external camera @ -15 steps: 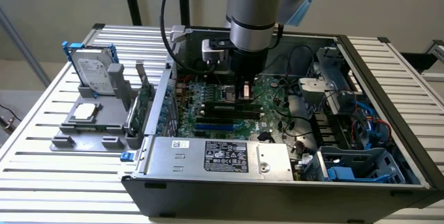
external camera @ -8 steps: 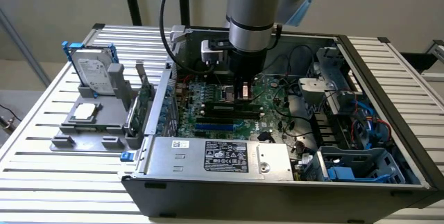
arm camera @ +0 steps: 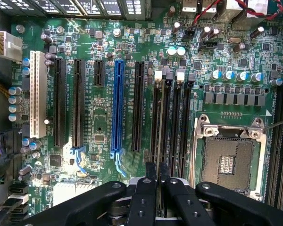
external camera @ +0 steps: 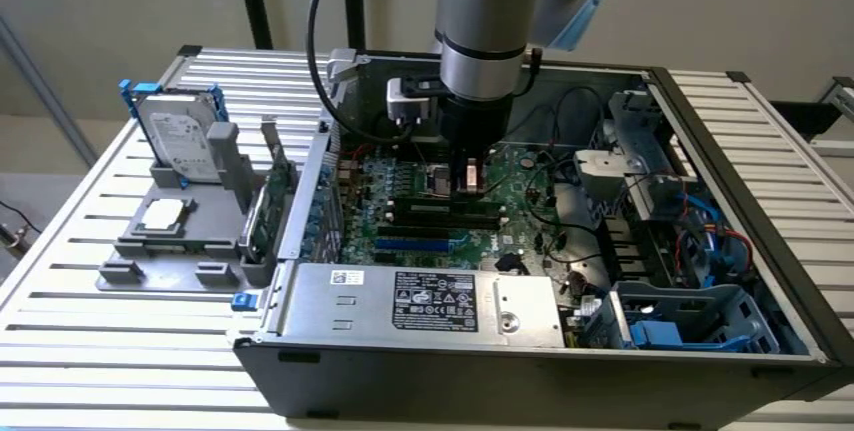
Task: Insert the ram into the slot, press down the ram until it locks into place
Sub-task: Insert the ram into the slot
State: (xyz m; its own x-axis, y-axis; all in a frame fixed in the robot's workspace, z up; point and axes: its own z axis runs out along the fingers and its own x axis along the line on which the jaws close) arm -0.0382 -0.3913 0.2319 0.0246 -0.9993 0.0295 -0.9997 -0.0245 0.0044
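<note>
the end effector is clenched on the ram, held edge-on so its thin edge runs along the black slot, a little way from the blue slot. it hangs low inside the open computer case, probably to meet the slot squarely. whether the ram is seated i cannot tell.
</note>
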